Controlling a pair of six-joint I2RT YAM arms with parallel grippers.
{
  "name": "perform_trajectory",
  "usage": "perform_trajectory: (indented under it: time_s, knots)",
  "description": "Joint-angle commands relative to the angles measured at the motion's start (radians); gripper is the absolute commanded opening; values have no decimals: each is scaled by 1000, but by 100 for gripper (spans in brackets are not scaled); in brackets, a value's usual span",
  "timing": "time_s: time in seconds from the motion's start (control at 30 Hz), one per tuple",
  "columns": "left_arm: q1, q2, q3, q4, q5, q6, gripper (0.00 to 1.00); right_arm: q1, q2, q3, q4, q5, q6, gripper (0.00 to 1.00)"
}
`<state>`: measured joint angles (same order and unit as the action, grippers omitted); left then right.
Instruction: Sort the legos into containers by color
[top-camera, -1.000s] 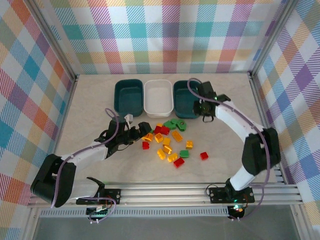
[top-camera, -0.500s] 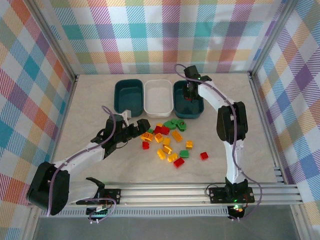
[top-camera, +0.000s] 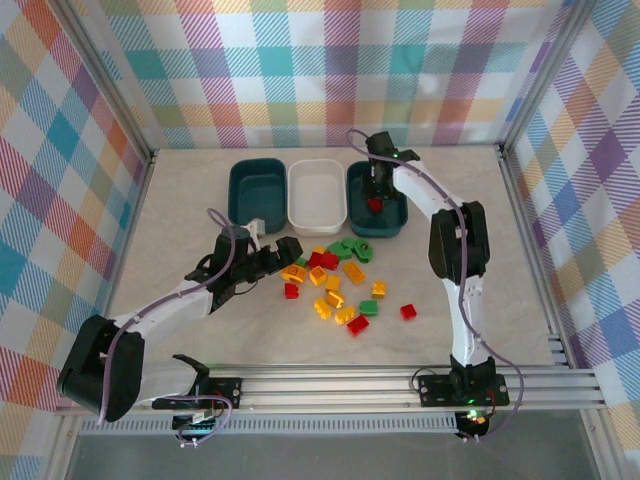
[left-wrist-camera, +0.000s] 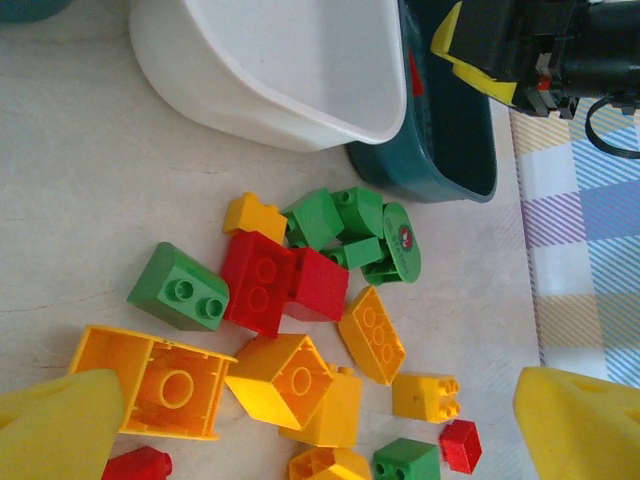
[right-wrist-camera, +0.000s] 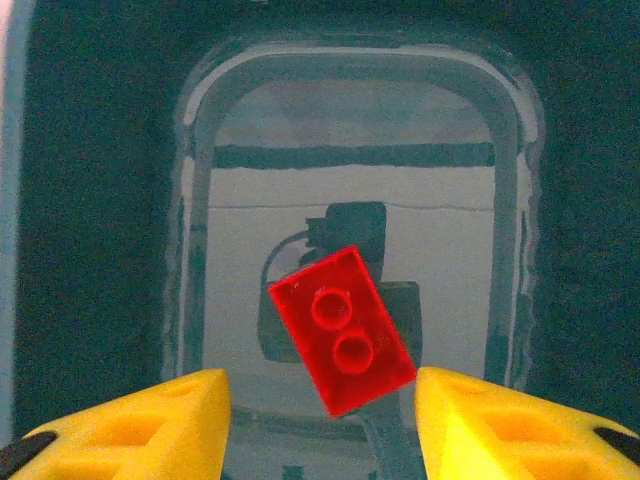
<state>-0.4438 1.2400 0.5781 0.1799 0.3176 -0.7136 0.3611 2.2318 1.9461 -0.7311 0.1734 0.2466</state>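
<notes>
Right jaws parted over teal bin at one o'clock, red brick loose between, left jaws wide open, empty, by brick pile

Three bins are sitting in a row: one white bin and two dark teal bins, one flanking the white bin on each side. In front of the white bin, five red bricks, roughly nine orange-yellow bricks and six green pieces are lying loose. One more red brick is showing within the teal bin to the white bin's right.
</notes>
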Motion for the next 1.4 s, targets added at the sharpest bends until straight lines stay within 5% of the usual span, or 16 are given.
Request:
perform_trajectory:
  time_s: [0.0,0.2,0.33,0.43,0.93,1.1,1.37]
  knots:
    - [-7,14,21,29,41,1,100,12,-200,-94,56,-4,19,52]
    - [-36,31,30,7,28,20,100,95,-530,-548,127,38,135,60]
    - [-173,46,113,-143,-104,162,100,154,-723,-845,182,-63,257,63]
    - [-213,39,89,-72,-125,146,100,204,-820,-952,165,-61,317,66]
    - [-213,6,53,-55,-155,105,100,289,-738,-1081,203,-46,376,65]
    - [-213,-32,45,-92,-189,119,100,289,-670,-1068,210,-9,373,56]
    - [-201,-43,45,-107,-209,130,100,289,-690,-1070,212,35,366,28]
